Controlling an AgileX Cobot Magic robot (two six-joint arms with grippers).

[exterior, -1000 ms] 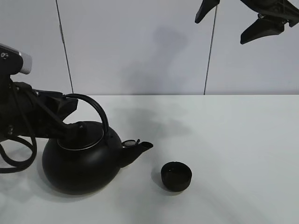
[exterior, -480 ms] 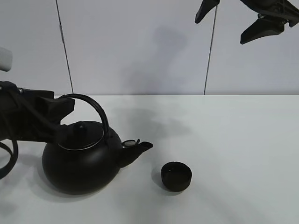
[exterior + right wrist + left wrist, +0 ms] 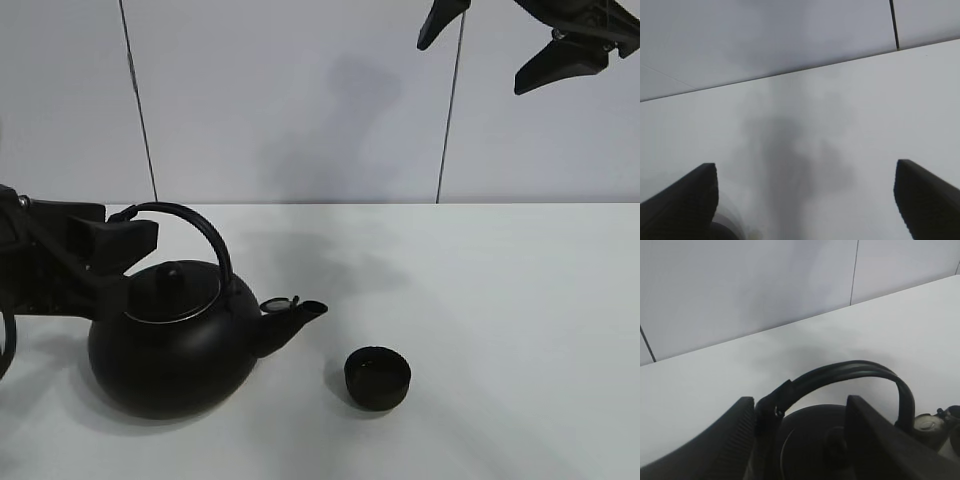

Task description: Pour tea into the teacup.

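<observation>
Kettle [image 3: 170, 345] just beside teacup [image 3: 377, 377] — left pincer [image 3: 800, 425] parted around its handle, right pincer [image 3: 505, 45] wide, empty.

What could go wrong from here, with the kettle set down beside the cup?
1. The left tool stands open around the kettle handle; pulling away crookedly could snag it and drag the kettle.
2. The spout points at the nearby teacup; a nudged kettle might knock it.
</observation>
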